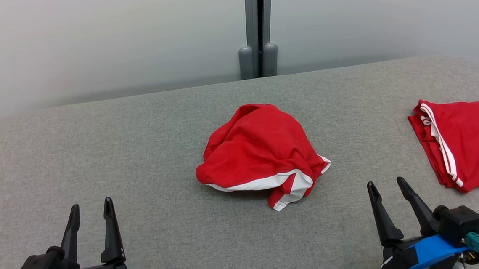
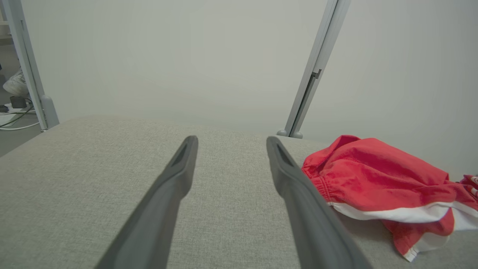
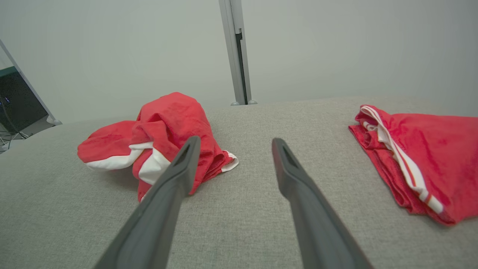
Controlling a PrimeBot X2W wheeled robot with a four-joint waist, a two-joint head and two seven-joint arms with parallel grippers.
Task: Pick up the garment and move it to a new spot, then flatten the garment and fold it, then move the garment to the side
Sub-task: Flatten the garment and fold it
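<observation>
Garment point(image 1: 261, 150): red with white trim, crumpled in a heap at mid-counter, farther out than both arms and roughly between them; touched by neither.
Trim: white band along the heap's near edge, with a loose flap at its near right corner.
Counter point(image 1: 97, 153): grey woven fabric, rounded far corners, bare around the heap.
Left jaws: spread wide, holding nothing; fingers point(image 1: 111, 228) pointing away over the counter at lower left, well apart from the garment.
Right jaws: spread wide, holding nothing; fingers point(image 1: 380, 213) at lower right, tilted slightly leftward, near but clear of the second garment.
Second garment point(image 1: 471, 139): red with white stripes, folded flat at the counter's right edge, well apart from the heap.
Left wrist view: fingers point(image 2: 175, 179) low over bare fabric, heap point(image 2: 373, 175) off to the right; cables point(image 2: 15, 116) on the floor far left.
Right wrist view: heap point(image 3: 168, 123) partly behind one finger point(image 3: 179, 172), folded piece point(image 3: 422, 145) to the right; dark panel point(image 3: 18, 101) at far left.
Backdrop: pale wall panels joined at a grey post point(image 1: 257, 27).
</observation>
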